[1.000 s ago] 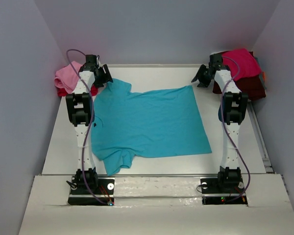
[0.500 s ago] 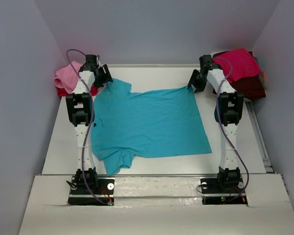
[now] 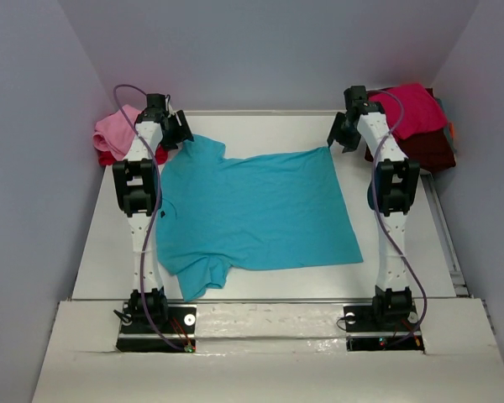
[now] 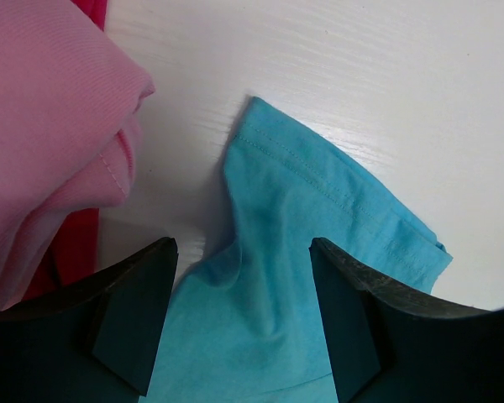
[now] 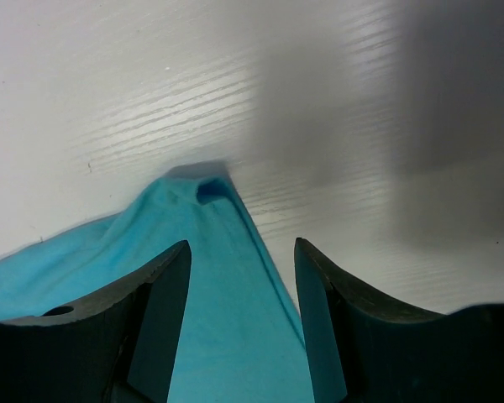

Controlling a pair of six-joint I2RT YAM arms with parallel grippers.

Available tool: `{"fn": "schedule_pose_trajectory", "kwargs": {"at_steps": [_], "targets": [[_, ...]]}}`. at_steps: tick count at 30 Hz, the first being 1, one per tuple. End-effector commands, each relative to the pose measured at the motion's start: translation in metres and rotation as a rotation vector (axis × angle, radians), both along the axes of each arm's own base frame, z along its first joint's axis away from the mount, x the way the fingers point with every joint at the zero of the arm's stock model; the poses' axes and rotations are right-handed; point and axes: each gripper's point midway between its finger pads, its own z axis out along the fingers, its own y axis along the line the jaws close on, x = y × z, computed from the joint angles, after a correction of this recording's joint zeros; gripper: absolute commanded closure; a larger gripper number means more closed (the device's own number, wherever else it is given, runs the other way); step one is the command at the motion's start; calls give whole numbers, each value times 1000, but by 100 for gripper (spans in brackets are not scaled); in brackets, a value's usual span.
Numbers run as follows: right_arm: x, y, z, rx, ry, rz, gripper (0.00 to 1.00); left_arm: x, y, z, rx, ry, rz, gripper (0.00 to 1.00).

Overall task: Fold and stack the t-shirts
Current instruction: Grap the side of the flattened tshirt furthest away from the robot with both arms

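The turquoise t-shirt point(image 3: 252, 210) lies spread flat on the white table, collar to the left. My left gripper point(image 3: 179, 133) is open over its far left sleeve point(image 4: 319, 210), the cloth lying between the jaws. My right gripper point(image 3: 339, 136) is open over the shirt's far right hem corner point(image 5: 210, 189), which is slightly curled; the cloth point(image 5: 235, 336) lies between the jaws. A pink t-shirt point(image 3: 113, 130) over a red one lies crumpled at the far left, and shows in the left wrist view point(image 4: 50, 126). Crimson point(image 3: 416, 107) and dark maroon point(image 3: 428, 149) shirts are piled far right.
Grey walls close the table on three sides. A pale ledge point(image 3: 269, 319) runs along the near edge where both arm bases are bolted. Bare white table point(image 3: 269, 126) shows beyond the shirt and to the right of it.
My right gripper went left onto the shirt's far right corner, pulling it up a little, then drew back slightly to the right and opened. The left arm has not moved.
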Motion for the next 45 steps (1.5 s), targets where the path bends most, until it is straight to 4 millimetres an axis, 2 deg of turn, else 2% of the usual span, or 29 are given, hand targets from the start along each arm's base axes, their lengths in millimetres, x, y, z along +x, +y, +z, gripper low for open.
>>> {"fn": "schedule_pose_trajectory", "kwargs": {"at_steps": [1,13,23,29,32,38,45], "targets": [[6,-2,-2,-16,-9,18,42,-3,2,37,-2,-43,-3,23],[12,2,-19,5,-1,28,42,-4,2,31,-3,-32,-3,23],[26,8,-15,32,-55,40,42,-5,2,29,-6,-29,-4,23],[25,26,-25,36,-42,71,42,-5,2,29,-6,-29,-4,23],[24,25,-32,35,-31,73,42,-5,2,29,-7,-27,-5,23],[24,49,-36,62,-34,122,42,-5,2,29,-7,-27,-5,23],[23,53,-47,50,-21,126,44,-6,1,31,-9,-24,-6,23]]}}
